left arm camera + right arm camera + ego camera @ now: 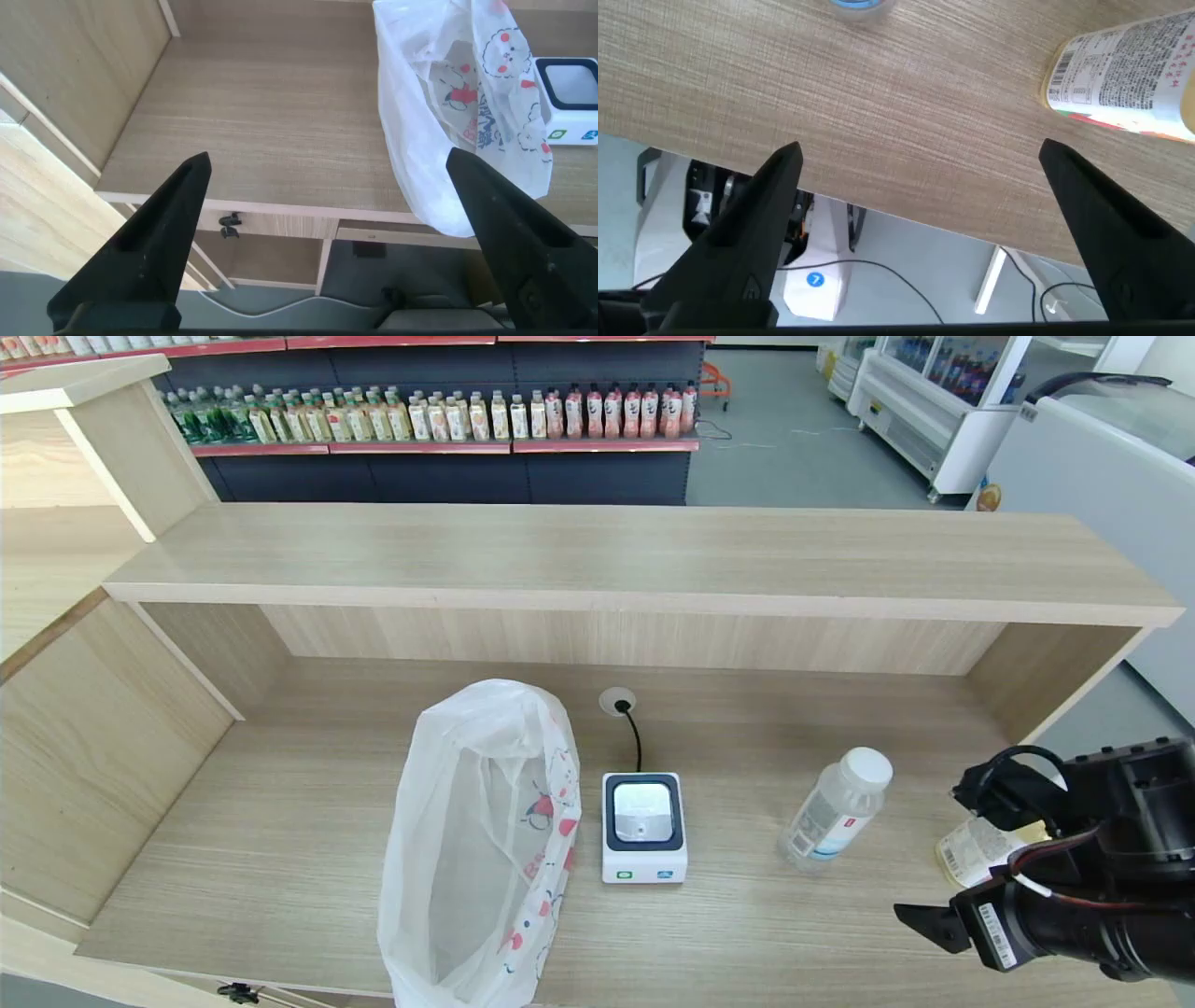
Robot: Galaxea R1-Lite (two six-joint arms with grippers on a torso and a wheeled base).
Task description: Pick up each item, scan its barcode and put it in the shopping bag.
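A white, printed shopping bag [476, 840] stands open on the wooden counter [280, 840], left of a white barcode scanner [642, 826]. To the scanner's right stands a clear bottle [836, 812] with a white cap. Further right a labelled bottle [976, 851] stands upright, partly hidden by my right arm [1083, 896]. My right gripper [920, 151] is open and empty over the counter's front edge, with the labelled bottle [1130, 70] just beyond it. My left gripper [329, 161] is open and empty near the front edge, short of the bag [458, 103] and the scanner [572, 93].
A raised wooden ledge [635, 560] runs along the back of the counter, with side walls at both ends. The scanner's cable [635, 733] goes into a hole in the counter behind it. Bare counter lies left of the bag.
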